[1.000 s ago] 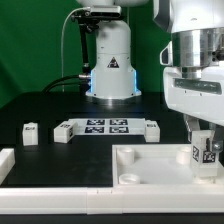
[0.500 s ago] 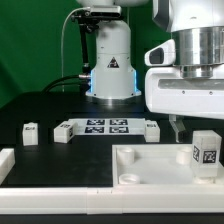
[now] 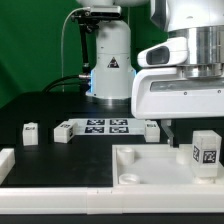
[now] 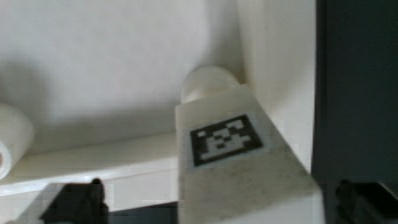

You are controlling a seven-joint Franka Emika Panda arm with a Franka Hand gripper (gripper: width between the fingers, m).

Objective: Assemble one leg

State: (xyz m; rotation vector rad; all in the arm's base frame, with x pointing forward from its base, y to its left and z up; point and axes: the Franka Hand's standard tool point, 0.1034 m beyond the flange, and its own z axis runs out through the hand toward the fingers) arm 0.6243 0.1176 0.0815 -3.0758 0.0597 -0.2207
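The leg [image 3: 205, 150], a small white post with a square marker, stands upright on the near right corner of the white tabletop [image 3: 150, 160]. My gripper [image 3: 192, 124] hangs open around it and touches nothing. In the wrist view the leg [image 4: 231, 145] rises toward the camera from the tabletop [image 4: 107, 70]. My gripper [image 4: 219, 205] has one dark fingertip [image 4: 75, 200] on each side of the leg, well apart from it.
The marker board [image 3: 105, 126] lies mid-table with small white parts at its ends [image 3: 62, 130] [image 3: 152, 128]. Another small leg [image 3: 30, 131] stands toward the exterior view's left. A white piece [image 3: 5, 160] lies at the near left. The arm's base [image 3: 110, 65] stands behind.
The gripper was closed around the leg on the tabletop. It has let go, and the leg stays standing where it was.
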